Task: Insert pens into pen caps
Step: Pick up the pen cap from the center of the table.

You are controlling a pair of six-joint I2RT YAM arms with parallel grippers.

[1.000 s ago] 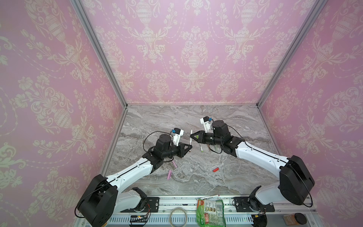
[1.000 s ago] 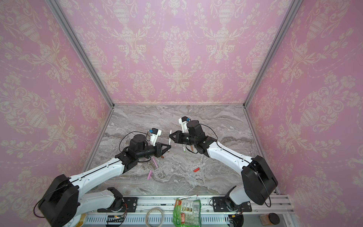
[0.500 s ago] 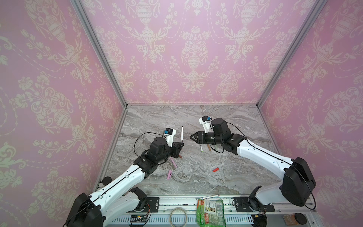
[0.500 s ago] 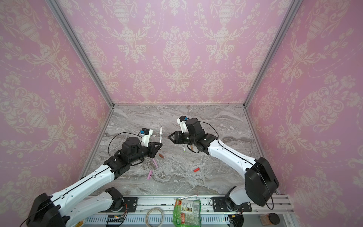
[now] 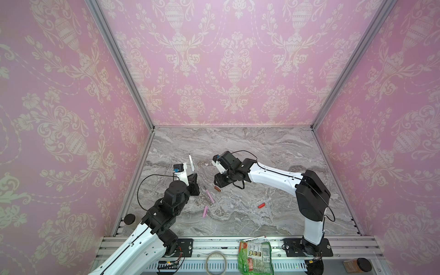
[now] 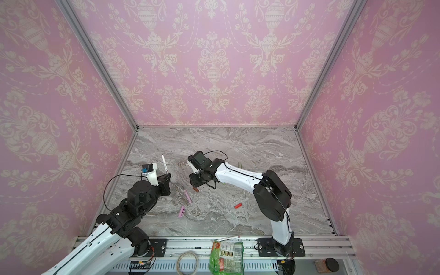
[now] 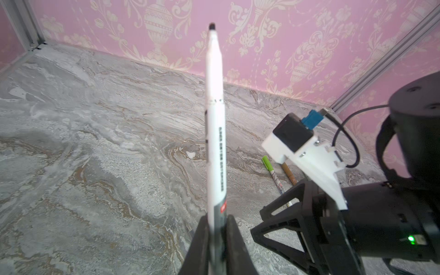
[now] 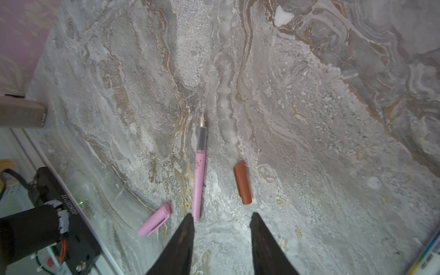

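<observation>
Matt marbled stone-look tabletop [image 8: 309, 95], smooth plastic pink pen [image 8: 198, 185], matt brown cap [image 8: 242, 183], glossy white pen [image 7: 214, 142]

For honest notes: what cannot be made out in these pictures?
White pen: lower end hidden between the left jaws, left wrist view; print blurred.
Green-tipped pen and brown pen: partly behind the right arm, same view.
Printed object: cut off by the picture's edge, right wrist view.

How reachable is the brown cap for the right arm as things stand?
Probably yes. The right tool hangs open just short of the brown cap, which lies free on the marble table. The pink pen lies beside it, apart, and nothing sits between.
</observation>
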